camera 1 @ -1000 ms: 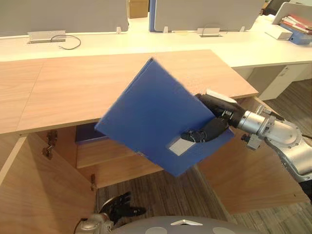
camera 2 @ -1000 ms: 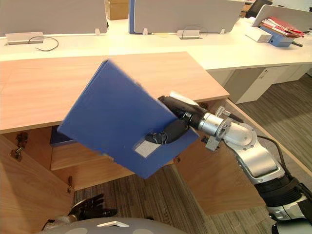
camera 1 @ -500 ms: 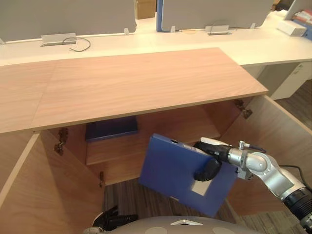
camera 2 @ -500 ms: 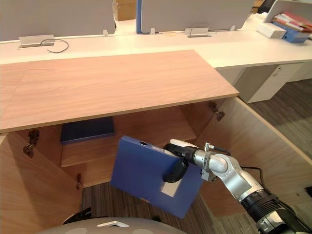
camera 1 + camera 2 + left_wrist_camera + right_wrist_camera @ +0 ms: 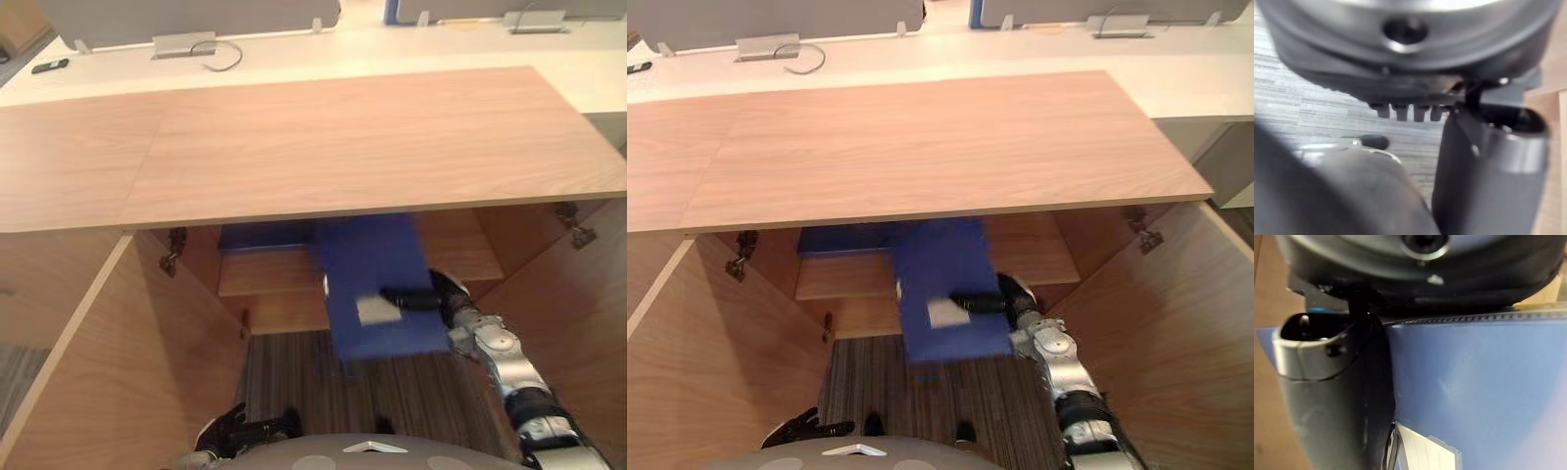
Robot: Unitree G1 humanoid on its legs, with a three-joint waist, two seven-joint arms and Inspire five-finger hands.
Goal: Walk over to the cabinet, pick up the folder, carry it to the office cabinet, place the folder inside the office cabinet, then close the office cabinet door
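Observation:
The blue folder (image 5: 377,284) with a white label hangs upright in the office cabinet's open front, its upper edge tucked under the wooden top (image 5: 343,137) and in front of the inner shelf (image 5: 274,279). My right hand (image 5: 423,299) is shut on its right side, thumb across the cover by the label. In the right wrist view the thumb (image 5: 1327,396) presses on the blue cover (image 5: 1484,382). My left hand (image 5: 245,431) hangs low over the striped carpet, fingers relaxed, holding nothing.
Both cabinet doors stand wide open, the left door (image 5: 118,362) and the right door (image 5: 588,323). A second dark blue folder (image 5: 265,237) lies on the shelf inside. Behind the cabinet runs a white desk (image 5: 294,54) with a cable and socket boxes.
The right hand has brought the folder down from above the cabinet top into the open front, now partly under the top. The camera has tilted and shifted too.

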